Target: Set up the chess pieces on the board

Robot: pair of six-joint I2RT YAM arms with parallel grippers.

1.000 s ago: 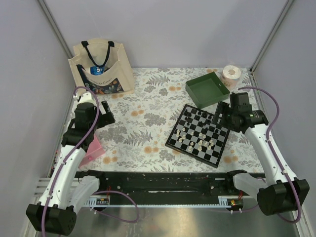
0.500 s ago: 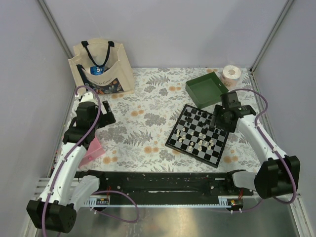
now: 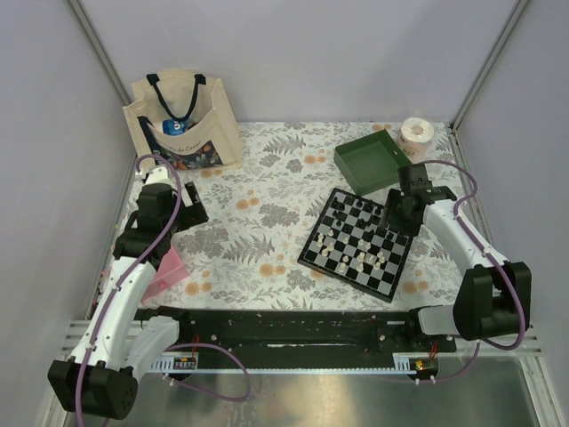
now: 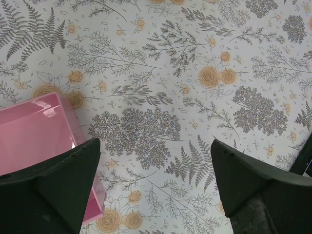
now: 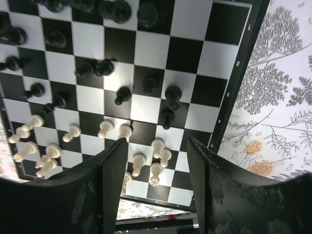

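The checkered board (image 3: pixel 394 261) with a black border lies right of centre, turned at an angle. It fills the right wrist view (image 5: pixel 192 22). Several black pieces (image 5: pixel 150 84) and cream-white pieces (image 5: pixel 157 146) stand on it, the white ones (image 3: pixel 363 261) bunched toward the near side. My right gripper (image 3: pixel 397 216) hovers over the board's far right part, open and empty (image 5: pixel 157 148). My left gripper (image 3: pixel 190 213) is open and empty over the floral cloth at the far left (image 4: pixel 153 146).
A green square tray (image 3: pixel 359 165) sits behind the board, with a tape roll (image 3: pixel 415 134) at its right. A tote bag (image 3: pixel 182 122) stands at the back left. A pink box (image 3: pixel 169 272) lies by the left arm, also in the left wrist view (image 4: pixel 34 131).
My right gripper has come down over the board's right part, and its arm has swung inward. The left arm has hardly moved.
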